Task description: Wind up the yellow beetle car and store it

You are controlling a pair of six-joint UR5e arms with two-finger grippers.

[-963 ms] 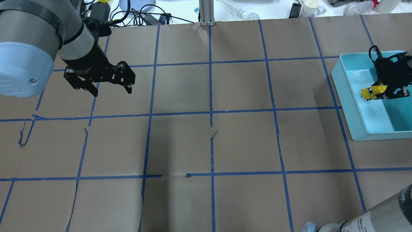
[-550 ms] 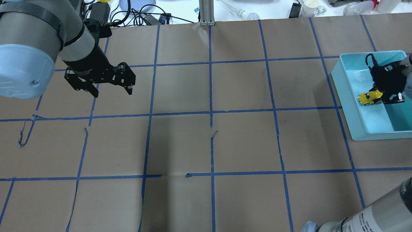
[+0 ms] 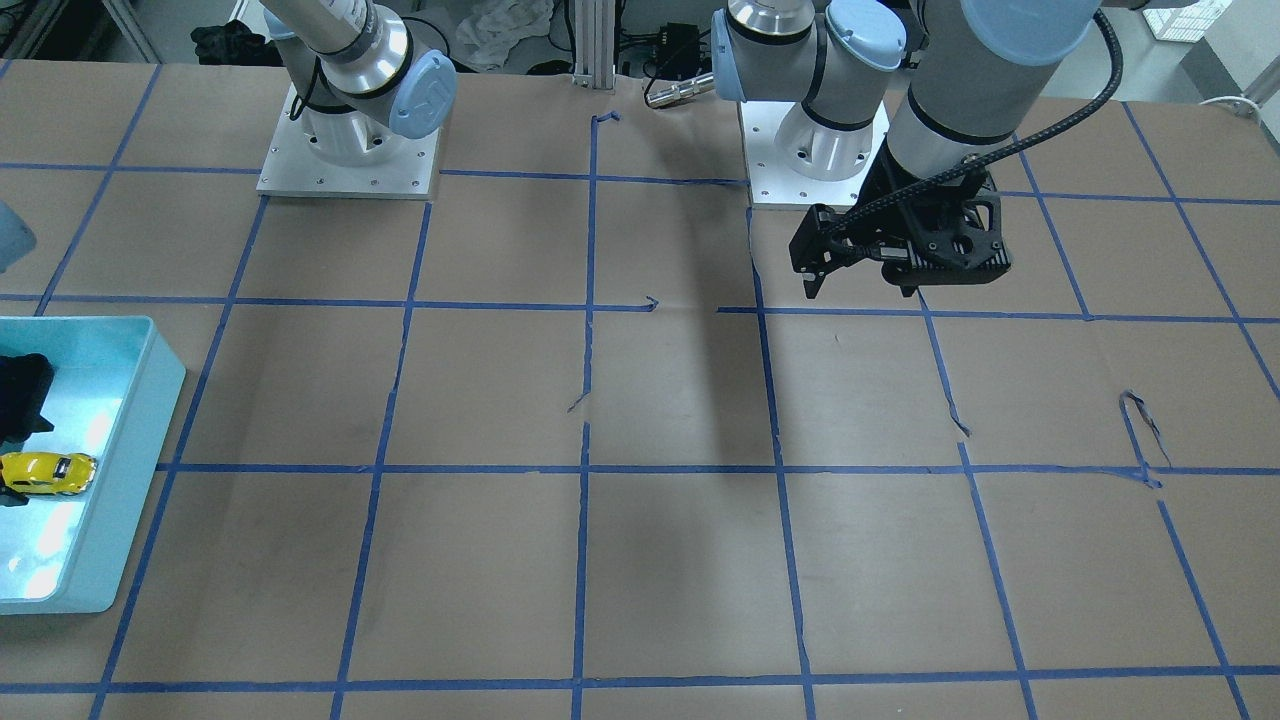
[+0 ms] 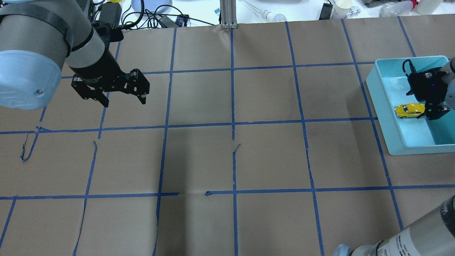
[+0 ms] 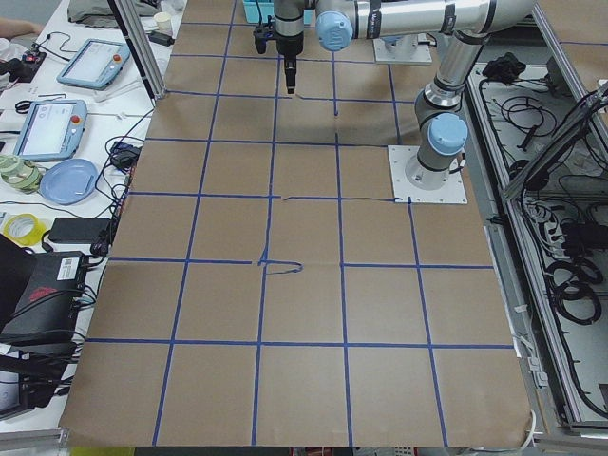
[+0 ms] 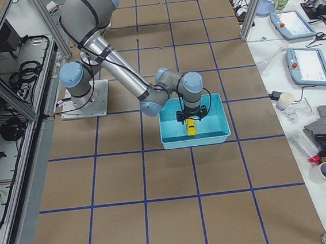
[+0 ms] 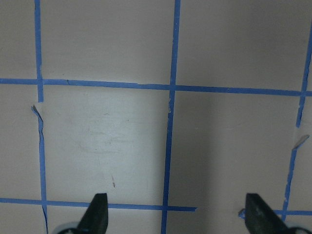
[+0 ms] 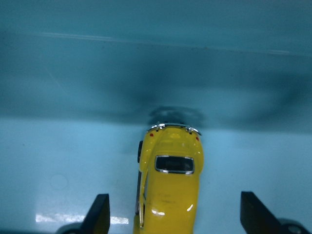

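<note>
At the table's right end sits a teal bin (image 4: 385, 121), one long side facing that end. The yellow beetle car (image 8: 168, 190) stands on its wheels on the bin's pale floor, lying crosswise. Its tail, with two small red lights, points at the bin wall that faces the table's right end and is close to that wall; whether they touch cannot be told. The right gripper (image 4: 437, 112) reaches down into the bin over the car. Its fingers (image 8: 100, 214) are spread wide, one on either side of the car, with clear floor showing between each tip and the yellow body, so nothing is gripped. Beyond the bin, the brown paper of the table (image 4: 263, 160) runs on under a grid of blue tape, which is torn and lifted in a few spots. Farther along, over the left part of the table and well apart from the bin, the left gripper (image 4: 124, 102) hangs above the paper, pointing down. Its fingers (image 7: 97, 214) are also spread wide, framing only paper and a crossing of tape lines below.
</note>
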